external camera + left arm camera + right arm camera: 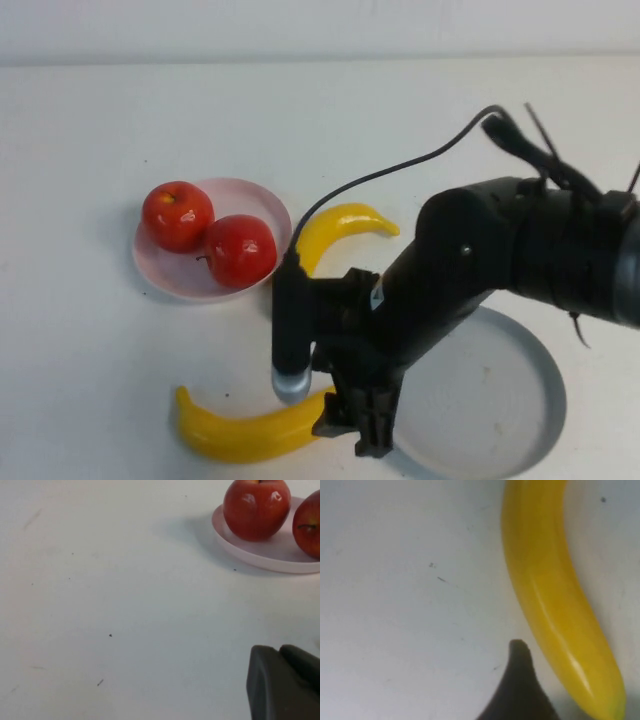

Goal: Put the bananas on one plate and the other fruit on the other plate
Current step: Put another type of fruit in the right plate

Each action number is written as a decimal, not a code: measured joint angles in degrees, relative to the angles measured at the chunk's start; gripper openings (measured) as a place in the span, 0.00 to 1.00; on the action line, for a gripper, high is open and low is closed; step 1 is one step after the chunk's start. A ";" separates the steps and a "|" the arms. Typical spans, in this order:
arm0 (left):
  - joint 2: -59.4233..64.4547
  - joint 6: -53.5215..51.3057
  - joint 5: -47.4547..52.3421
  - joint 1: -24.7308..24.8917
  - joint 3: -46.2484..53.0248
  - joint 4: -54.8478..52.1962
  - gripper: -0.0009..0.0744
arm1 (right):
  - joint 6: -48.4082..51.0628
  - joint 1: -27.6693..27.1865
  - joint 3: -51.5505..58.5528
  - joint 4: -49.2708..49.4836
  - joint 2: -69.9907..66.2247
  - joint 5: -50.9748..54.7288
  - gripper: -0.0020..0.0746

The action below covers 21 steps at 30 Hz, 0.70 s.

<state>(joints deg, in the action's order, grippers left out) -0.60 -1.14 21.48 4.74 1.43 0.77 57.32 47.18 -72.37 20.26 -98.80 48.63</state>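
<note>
Two red apples [177,214] [240,250] sit on the small pale pink plate [262,203]. The thicker banana [340,228] lies on the table just right of that plate. The other banana [245,432] lies near the front edge. My right gripper [350,425] is low over its right end, open. In the right wrist view one finger [520,675] stands beside the banana [545,580]; the other finger is out of view. The grey-blue plate [505,400] lies empty, partly under the right arm. My left gripper [280,652] is shut, low over bare table; its view shows the apples [256,507] and the pink plate [250,552].
The right arm [500,250] reaches across the table from the right, with a black cable [400,170] looping behind it. A black cylinder with a silver tip [292,330] hangs from the wrist above the near banana. The table is white, bare at the back and left.
</note>
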 joint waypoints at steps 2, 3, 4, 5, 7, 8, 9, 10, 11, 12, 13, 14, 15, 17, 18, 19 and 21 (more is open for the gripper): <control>0.00 0.00 0.00 0.00 0.00 0.00 0.01 | 3.29 0.91 -1.05 0.96 -1.93 0.00 0.62; 0.00 0.00 0.00 0.00 0.00 0.00 0.01 | 4.56 1.25 -1.78 1.25 -3.01 0.00 0.62; 0.00 0.00 0.00 0.00 0.00 0.00 0.01 | 5.43 1.64 -2.59 1.51 -4.08 0.00 0.62; 0.00 0.00 0.00 0.00 0.00 0.00 0.01 | 5.81 1.80 -3.29 1.64 -4.92 0.00 0.61; 0.00 0.00 0.00 0.00 0.00 0.00 0.01 | 6.55 2.16 -4.94 1.64 -6.90 0.35 0.61; 0.00 0.00 0.00 0.00 0.00 0.00 0.01 | 6.70 2.29 -5.84 1.64 -7.81 0.47 0.61; 0.00 0.00 0.00 0.00 0.00 0.00 0.01 | 6.90 2.38 -6.63 1.64 -8.65 0.60 0.61; 0.00 0.00 0.00 0.00 0.00 0.00 0.01 | 7.15 2.42 -7.37 1.64 -9.24 0.73 0.61; 0.00 0.00 0.00 0.00 0.00 0.00 0.01 | 7.47 2.52 -7.99 1.64 -9.98 0.97 0.61; 0.00 0.00 0.00 0.00 0.00 0.00 0.01 | 8.00 2.52 -8.46 1.64 -10.65 1.21 0.61; 0.00 0.00 0.00 0.00 0.00 0.00 0.01 | 8.55 2.52 -8.67 1.64 -11.12 1.34 0.61; 0.00 0.00 0.00 0.00 0.00 0.00 0.01 | 9.07 2.52 -8.94 1.50 -11.72 1.74 0.61; 0.00 0.00 0.00 0.00 0.00 0.00 0.01 | 9.47 2.52 -9.05 1.44 -12.26 1.91 0.61; 0.00 0.00 0.00 0.00 0.00 0.00 0.01 | 9.84 2.65 -9.05 0.80 -13.13 2.06 0.61; 0.00 0.00 0.00 0.00 0.00 0.00 0.01 | 9.98 2.64 -9.05 0.37 -13.56 2.15 0.61; 0.00 0.00 0.00 0.00 0.00 0.00 0.01 | 9.98 2.64 -9.05 0.02 -13.78 2.15 0.61; 0.00 0.00 0.00 0.00 0.00 0.00 0.01 | 10.22 2.64 -9.15 -0.31 -14.57 2.15 0.59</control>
<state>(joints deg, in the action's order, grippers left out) -0.60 -1.14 21.48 4.74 1.43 0.77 67.54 49.82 -81.52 19.95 -113.37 50.79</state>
